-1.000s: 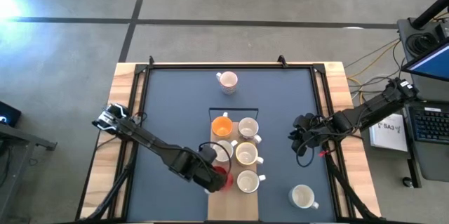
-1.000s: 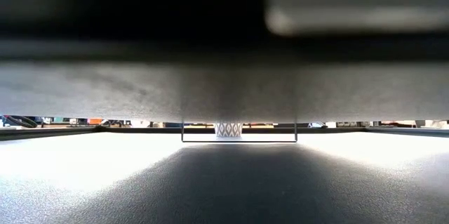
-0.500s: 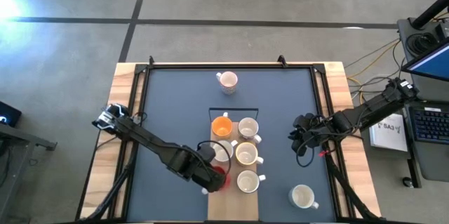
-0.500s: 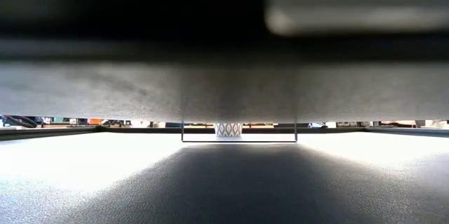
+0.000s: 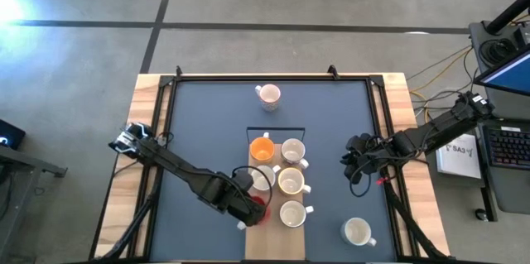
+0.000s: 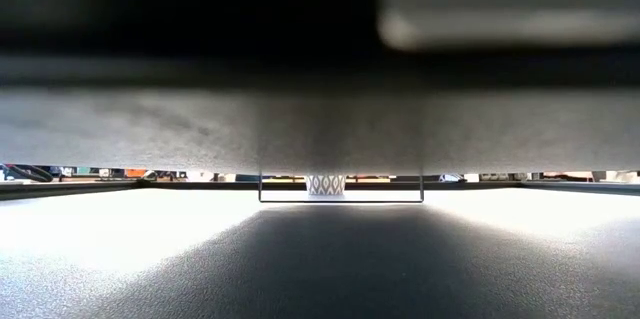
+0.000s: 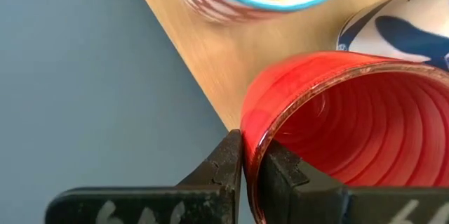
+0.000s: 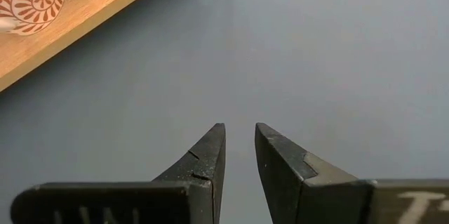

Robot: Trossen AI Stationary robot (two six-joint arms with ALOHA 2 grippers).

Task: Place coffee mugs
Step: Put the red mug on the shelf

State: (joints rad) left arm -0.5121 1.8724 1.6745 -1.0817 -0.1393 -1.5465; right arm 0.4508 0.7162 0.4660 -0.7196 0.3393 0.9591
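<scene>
The table (image 5: 199, 123) fills the middle of the high view, with a wooden board (image 5: 276, 247) at lower centre holding most of the mugs in two columns. There's one stray white mug (image 5: 267, 94) at upper centre and another (image 5: 357, 231) at lower right.

The left gripper (image 5: 252, 211) sits at the board's lower left, pinching the rim of the red mug (image 7: 337, 126): one finger inside the wall, one outside, pressed tight on it. The mug looks to be over the board's edge. If it's being set down, I'd make sure the base sits flat on the wood before letting go, then lift straight up so the inner finger doesn't drag it into the neighbour mug (image 7: 393, 24), which is really close.

The right gripper (image 8: 238, 155) hovers over bare table at centre right, fingers slightly apart, holding nothing.

Writing: there's a white sheet at the far right with large print on it that reads "SA3". The marks on the fingers are cut off.
</scene>
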